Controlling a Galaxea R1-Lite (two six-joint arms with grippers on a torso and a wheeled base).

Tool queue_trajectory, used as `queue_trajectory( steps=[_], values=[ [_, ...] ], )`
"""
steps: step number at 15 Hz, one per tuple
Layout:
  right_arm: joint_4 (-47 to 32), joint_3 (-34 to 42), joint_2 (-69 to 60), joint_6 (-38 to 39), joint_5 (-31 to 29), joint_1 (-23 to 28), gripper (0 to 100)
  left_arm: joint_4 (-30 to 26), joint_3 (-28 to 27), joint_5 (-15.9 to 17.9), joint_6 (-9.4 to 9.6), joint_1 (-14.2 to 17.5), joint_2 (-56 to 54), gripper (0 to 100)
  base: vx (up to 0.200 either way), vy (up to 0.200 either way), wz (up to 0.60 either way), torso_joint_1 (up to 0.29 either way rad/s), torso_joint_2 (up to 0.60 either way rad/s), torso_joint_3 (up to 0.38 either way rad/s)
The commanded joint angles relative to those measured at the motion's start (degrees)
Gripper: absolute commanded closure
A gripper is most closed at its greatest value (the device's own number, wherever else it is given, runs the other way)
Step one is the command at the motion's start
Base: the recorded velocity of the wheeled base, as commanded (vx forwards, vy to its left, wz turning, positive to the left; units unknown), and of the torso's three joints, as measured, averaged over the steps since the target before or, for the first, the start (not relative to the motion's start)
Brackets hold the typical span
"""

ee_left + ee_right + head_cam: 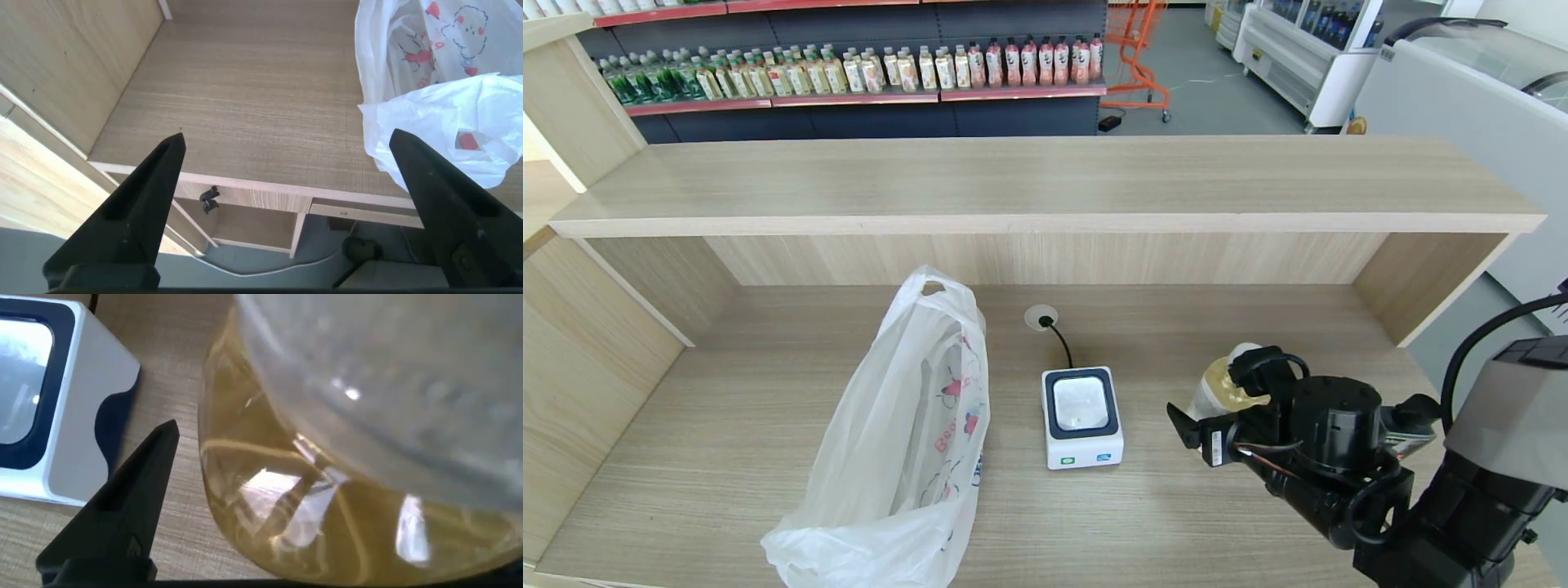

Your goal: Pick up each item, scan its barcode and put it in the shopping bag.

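A clear bottle of yellow liquid (1215, 385) sits on the wooden counter, to the right of the white barcode scanner (1081, 416). My right gripper (1222, 394) is open, with one finger on each side of the bottle. In the right wrist view the bottle (343, 457) is very close, one black finger (122, 514) stands a little apart from it, and the scanner (49, 416) lies just beyond. The white plastic shopping bag (907, 433) lies open to the left of the scanner. My left gripper (288, 139) hangs open and empty over the counter's front left edge, near the bag (441, 106).
The counter (1258, 327) is boxed in by a raised back shelf and side walls. A black cable runs from the scanner to a round grommet (1041, 317). Bare wood lies left of the bag (245, 82) and between scanner and bottle.
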State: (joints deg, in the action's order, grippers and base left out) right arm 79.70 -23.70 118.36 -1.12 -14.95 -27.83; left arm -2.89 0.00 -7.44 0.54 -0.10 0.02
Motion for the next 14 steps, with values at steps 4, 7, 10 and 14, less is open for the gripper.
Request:
queue_trajectory(
  steps=[4, 7, 10, 14],
  values=[
    [-0.2, -2.0, 1.2, -0.2, 1.3, 0.3, 100, 0.0, 0.0, 0.0, -0.01, 0.0, 0.0, 0, 0.000, 0.000, 0.00, 0.000, 0.00, 0.000],
    [-0.2, -2.7, 0.7, -1.3, 1.3, 0.3, 100, 0.0, 0.0, 0.0, -0.01, 0.0, 0.0, 0, 0.000, 0.000, 0.00, 0.000, 0.00, 0.000],
    [-0.2, -2.7, -0.1, -1.8, 1.3, 0.3, 100, 0.0, 0.0, 0.0, -0.01, 0.0, 0.0, 0, 0.000, 0.000, 0.00, 0.000, 0.00, 0.000],
    [-4.7, -2.1, -11.0, 0.1, 5.0, 0.9, 100, 0.0, 0.0, 0.0, -0.01, 0.0, 0.0, 0, 0.000, 0.000, 0.00, 0.000, 0.00, 0.000]
  ],
)
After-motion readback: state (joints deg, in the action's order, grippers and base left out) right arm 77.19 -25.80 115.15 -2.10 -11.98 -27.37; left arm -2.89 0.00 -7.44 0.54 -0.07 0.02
